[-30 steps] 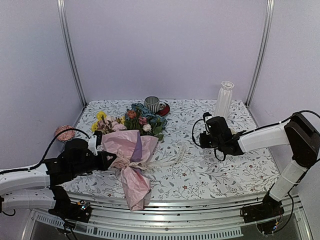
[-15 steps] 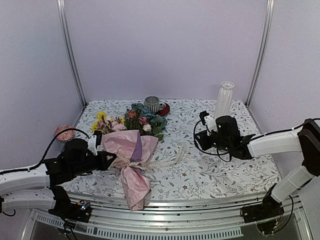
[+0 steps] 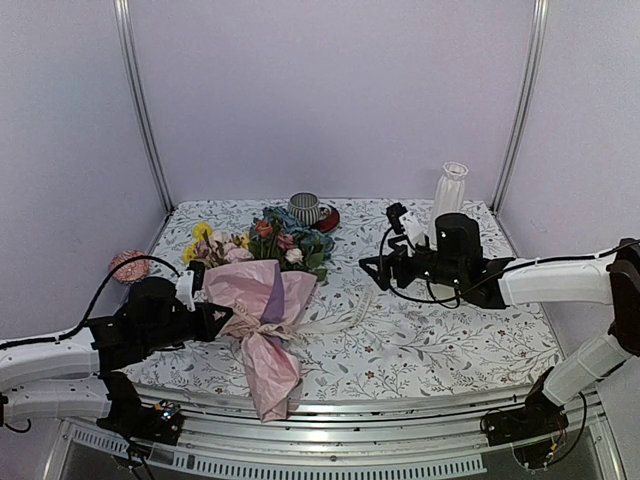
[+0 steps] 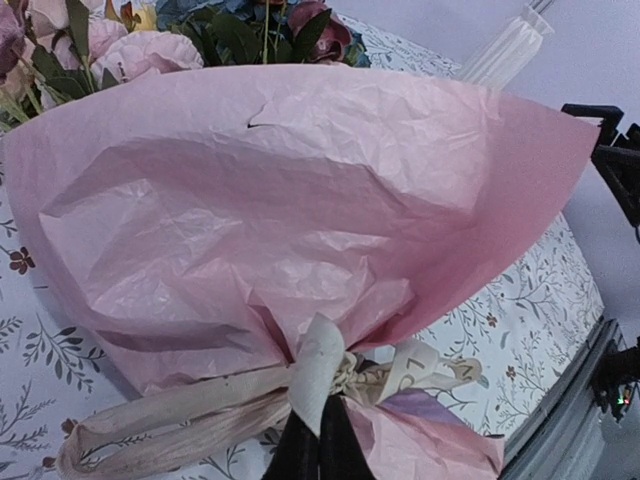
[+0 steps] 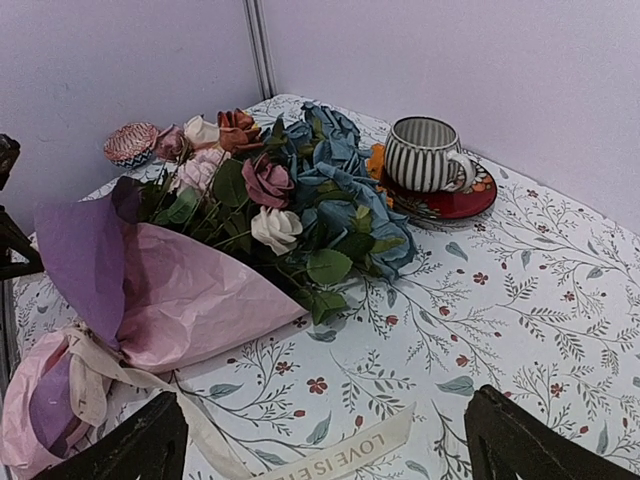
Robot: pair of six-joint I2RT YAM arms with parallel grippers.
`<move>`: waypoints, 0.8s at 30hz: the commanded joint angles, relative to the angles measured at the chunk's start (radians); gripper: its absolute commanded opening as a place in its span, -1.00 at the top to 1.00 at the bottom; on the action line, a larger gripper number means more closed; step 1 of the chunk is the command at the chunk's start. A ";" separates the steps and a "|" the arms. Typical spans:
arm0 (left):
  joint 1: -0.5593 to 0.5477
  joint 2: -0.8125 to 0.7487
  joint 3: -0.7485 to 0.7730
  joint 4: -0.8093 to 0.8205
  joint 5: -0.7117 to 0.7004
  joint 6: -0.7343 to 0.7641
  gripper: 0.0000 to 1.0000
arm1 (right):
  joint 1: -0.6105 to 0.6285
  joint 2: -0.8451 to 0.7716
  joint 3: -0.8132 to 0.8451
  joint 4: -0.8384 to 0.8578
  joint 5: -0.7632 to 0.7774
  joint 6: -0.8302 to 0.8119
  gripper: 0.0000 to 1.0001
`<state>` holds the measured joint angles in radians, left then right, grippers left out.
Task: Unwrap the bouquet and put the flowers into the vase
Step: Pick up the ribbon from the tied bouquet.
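two grippers: left gripper (image 4: 319, 440) pinches the bouquet (image 4: 280, 200) ribbon (image 4: 180, 422), right gripper (image 5: 330, 440) spread wide, holding nothing.

left tool (image 3: 222, 322) pinched fully closed, right tool (image 3: 372, 268) spread wide and pointing left.

The light is soft, even and quite bright, with a pale violet tone on the walls (image 3: 330, 100). Shadows on the surface (image 3: 430, 345) are weak. In the left wrist view the left pincer (image 4: 318, 445) looks dark and a little blurred.
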<state>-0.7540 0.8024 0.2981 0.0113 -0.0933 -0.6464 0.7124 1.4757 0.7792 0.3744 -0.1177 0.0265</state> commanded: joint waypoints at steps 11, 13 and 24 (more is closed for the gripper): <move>0.012 -0.019 -0.001 -0.012 0.012 0.034 1.00 | 0.009 0.123 0.256 -0.363 -0.277 -0.161 -0.98; 0.013 -0.028 -0.006 -0.016 0.007 0.034 1.00 | 0.015 0.138 0.237 -0.347 -0.254 -0.190 -0.98; 0.013 -0.081 -0.022 -0.059 -0.005 0.033 1.00 | 0.116 0.289 0.233 -0.355 -0.182 -0.310 -0.87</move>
<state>-0.7540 0.7383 0.2939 -0.0254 -0.0906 -0.6281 0.8230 1.7321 1.0237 0.0204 -0.3016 -0.2386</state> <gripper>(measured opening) 0.006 0.938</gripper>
